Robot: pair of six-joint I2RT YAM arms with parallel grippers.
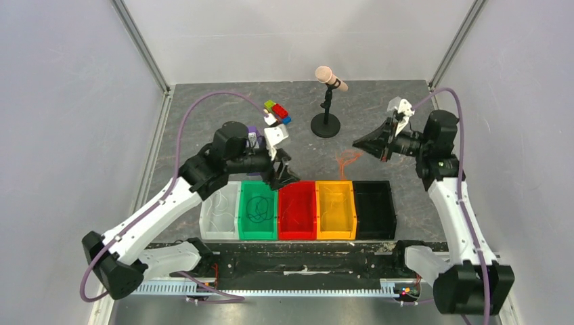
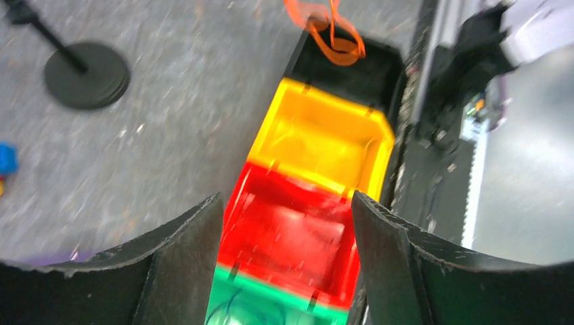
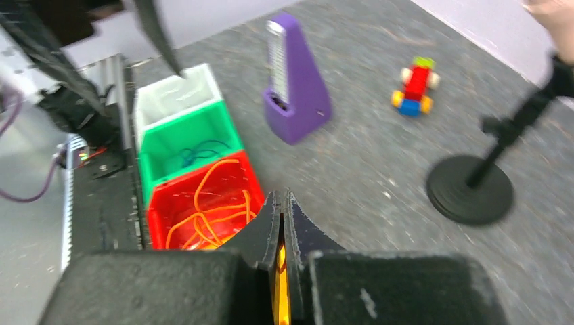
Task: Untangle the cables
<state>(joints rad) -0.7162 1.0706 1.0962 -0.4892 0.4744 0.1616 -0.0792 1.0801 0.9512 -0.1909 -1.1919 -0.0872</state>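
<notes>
Orange cable (image 1: 345, 162) hangs just behind the yellow bin (image 1: 335, 183), pinched in the right gripper (image 1: 359, 144)
Its loops trail straight down from those closed jaws; the left gripper (image 2: 285, 200) gapes wide and empty over the red bin (image 2: 291, 237), next along from the yellow one, so the right arm looks far better placed to lower it in

A dark grey, speckled desk (image 1: 379, 101) sits evenly lit. Plain pale walls (image 1: 291, 34) close it behind and on both sides, metal posts (image 1: 141, 44) at its far corners.
</notes>
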